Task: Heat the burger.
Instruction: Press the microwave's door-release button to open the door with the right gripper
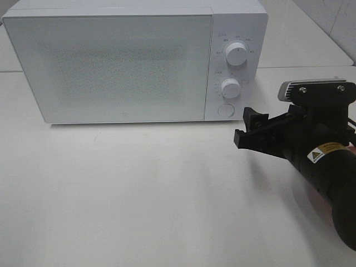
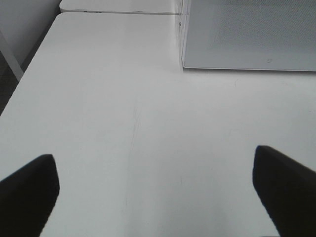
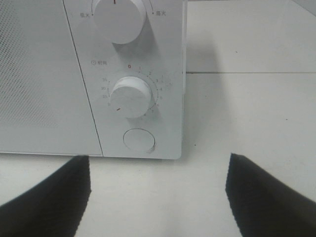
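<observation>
Burger: not seen in any view; whether it lies behind the closed door cannot be told.
Landmark: white box-shaped microwave oven with a speckled door, set on the white bench.
Right gripper: spread, nothing held, aimed at the microwave's control panel, near but apart.
Key relation: the round white push button below the lower white dial lies straight ahead.
Left gripper: spread, empty, off the microwave's door-side corner; judged the farther arm.
</observation>
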Tool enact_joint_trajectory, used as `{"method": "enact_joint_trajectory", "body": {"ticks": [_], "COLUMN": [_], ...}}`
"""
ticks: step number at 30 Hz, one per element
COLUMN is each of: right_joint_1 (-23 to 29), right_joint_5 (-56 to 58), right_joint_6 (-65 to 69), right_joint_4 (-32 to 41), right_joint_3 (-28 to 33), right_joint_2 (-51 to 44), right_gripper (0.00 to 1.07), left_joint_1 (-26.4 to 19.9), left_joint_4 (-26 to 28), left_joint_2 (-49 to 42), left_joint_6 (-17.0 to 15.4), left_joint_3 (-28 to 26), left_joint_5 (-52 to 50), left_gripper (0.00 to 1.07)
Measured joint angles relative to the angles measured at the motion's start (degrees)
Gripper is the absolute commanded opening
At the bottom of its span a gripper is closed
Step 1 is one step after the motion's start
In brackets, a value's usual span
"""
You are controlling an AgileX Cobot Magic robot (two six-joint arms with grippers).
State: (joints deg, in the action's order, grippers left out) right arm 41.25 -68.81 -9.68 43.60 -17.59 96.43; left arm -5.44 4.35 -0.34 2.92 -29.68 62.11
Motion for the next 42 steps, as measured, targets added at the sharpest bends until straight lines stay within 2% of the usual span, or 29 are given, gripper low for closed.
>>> {"method": "enact_joint_trajectory", "body": {"ticks": [11,19,22,24,25,26,27,28,30,31,32,34,37,40,42], "right_joint_1": [2.6,2.6,2.6,2.6,2.6,2.6,2.6,2.6,2.6,2.6,2.6,2.6,2.6,2.6,2.6], "right_joint_5": [-0.2,-0.2,-0.2,-0.2,-0.2,-0.2,-0.2,-0.2,-0.2,-0.2,-0.2,-0.2,-0.2,-0.2,-0.2], "right_joint_6": [0.0,8.4,16.0,26.1,26.1,33.3,33.3,41.8,46.0,52.9,52.9,65.7,68.6,76.6,85.8], "right_joint_4": [1.2,1.2,1.2,1.2,1.2,1.2,1.2,1.2,1.2,1.2,1.2,1.2,1.2,1.3,1.6], "right_joint_3": [0.0,0.0,0.0,0.0,0.0,0.0,0.0,0.0,0.0,0.0,0.0,0.0,0.0,0.0,0.0], "right_joint_2": [1.9,1.9,1.9,1.9,1.9,1.9,1.9,1.9,1.9,1.9,1.9,1.9,1.9,1.9,1.9], "right_gripper": [0.75,0.66,0.6,0.53,0.53,0.47,0.47,0.41,0.38,0.32,0.32,0.23,0.19,0.13,0.05], "left_joint_1": [0.0,0.0,0.0,0.0,0.0,0.0,0.0,0.0,0.0,0.0,0.0,0.0,0.0,0.0,0.0], "left_joint_4": [0.0,0.0,0.0,0.0,0.0,0.0,0.0,0.0,0.0,0.0,0.0,0.0,0.0,0.0,0.0], "left_joint_2": [0.0,0.0,0.0,0.0,0.0,0.0,0.0,0.0,0.0,0.0,0.0,0.0,0.0,0.0,0.0], "left_joint_6": [0.0,0.0,0.0,0.0,0.0,0.0,0.0,0.0,0.0,0.0,0.0,0.0,0.0,0.0,0.0], "left_joint_3": [0.0,0.0,0.0,0.0,0.0,0.0,0.0,0.0,0.0,0.0,0.0,0.0,0.0,0.0,0.0], "left_joint_5": [0.0,0.0,0.0,0.0,0.0,0.0,0.0,0.0,0.0,0.0,0.0,0.0,0.0,0.0,0.0], "left_gripper": [1.0,1.0,1.0,1.0,1.0,1.0,1.0,1.0,1.0,1.0,1.0,1.0,1.0,1.0,1.0]}}
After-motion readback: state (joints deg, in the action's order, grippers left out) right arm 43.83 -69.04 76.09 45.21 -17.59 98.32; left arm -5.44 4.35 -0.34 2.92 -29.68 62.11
